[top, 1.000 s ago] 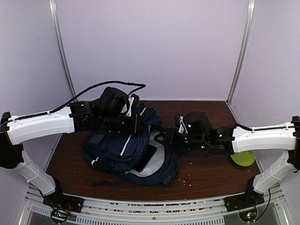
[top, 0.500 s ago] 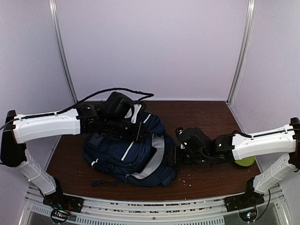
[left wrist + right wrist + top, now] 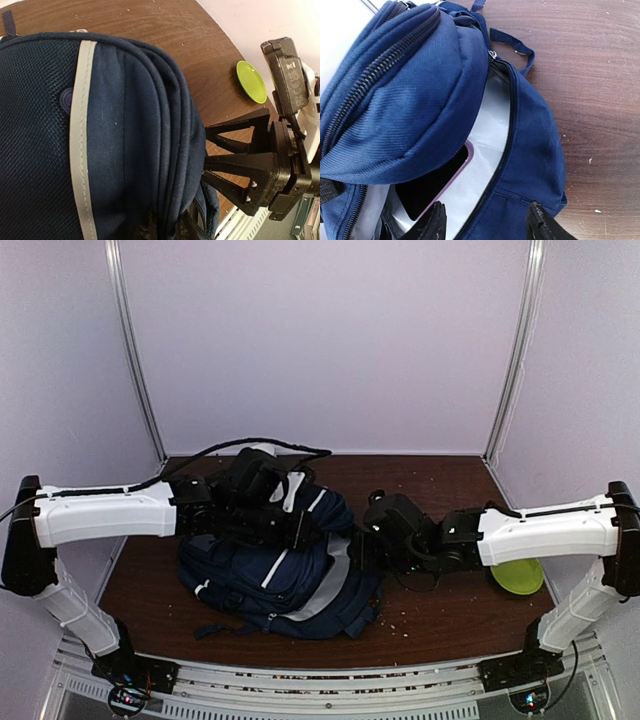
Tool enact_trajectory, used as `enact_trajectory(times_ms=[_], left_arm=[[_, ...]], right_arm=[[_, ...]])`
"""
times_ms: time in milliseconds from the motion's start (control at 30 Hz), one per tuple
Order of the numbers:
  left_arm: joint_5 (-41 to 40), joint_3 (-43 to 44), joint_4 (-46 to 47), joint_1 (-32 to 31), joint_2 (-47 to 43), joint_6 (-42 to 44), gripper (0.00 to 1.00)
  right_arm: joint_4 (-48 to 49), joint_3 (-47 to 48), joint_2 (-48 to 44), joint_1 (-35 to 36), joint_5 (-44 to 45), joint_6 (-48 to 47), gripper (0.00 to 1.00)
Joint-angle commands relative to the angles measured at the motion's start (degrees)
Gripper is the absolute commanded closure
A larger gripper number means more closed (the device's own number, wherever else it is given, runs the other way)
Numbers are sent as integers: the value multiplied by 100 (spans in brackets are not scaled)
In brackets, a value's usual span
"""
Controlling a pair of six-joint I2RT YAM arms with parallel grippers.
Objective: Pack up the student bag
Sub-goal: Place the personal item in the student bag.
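On the near strip of the brown wood table (image 3: 440, 615), speckled with pale crumbs, lies the student bag (image 3: 270, 575) – slumped on its side left of centre, mouth turned to the right, likely so that the right arm can reach in; its navy weave is coarse and soft, crossed by a pale stitched stripe (image 3: 80, 125) and heavy dark zips (image 3: 375, 75); to the right, near the right arm, a glossy lime-green dish (image 3: 518, 577) sits well apart from the bag; the right gripper (image 3: 360, 543) is at the bag's mouth with its jaws spread wide and nothing clamped between them, the zip edge lying in the gap, which suggests it is there to widen or steady the opening; inside, against smooth light grey lining (image 3: 485, 145), a flat dark slab with a purple rim (image 3: 437, 187) lies half under the upper flap – so some packing looks done; farther back the left gripper (image 3: 297, 525) hangs over the bag's upper fold, perhaps lifting it, though whether it pinches the cloth cannot be told.
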Motion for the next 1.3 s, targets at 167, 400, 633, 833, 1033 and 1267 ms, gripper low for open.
enact_trajectory(times_ms=[167,400,633,833,1033,1267], left_arm=[[925,67,298,1,-65,295,39],[-27,-401,-672,-3,-1037,703,19],[-1218,-546,-1772,-468,-1073,1251,25],[-2001,-73,-2267,-1053,-508,1394,18],[-2906,352,-2834,-1534,203,1380,11],[-3885,593,-2980,-1570,930,1393,10]], right_arm=[[121,-503,-660,17,168,218,45],[371,-986,-1119,22,-79,426,45],[761,-1465,-1218,33,-433,709,46],[766,-1578,-1329,53,-483,760,46],[728,-1742,-1587,67,-428,809,46],[710,-1804,-1688,84,-413,834,46]])
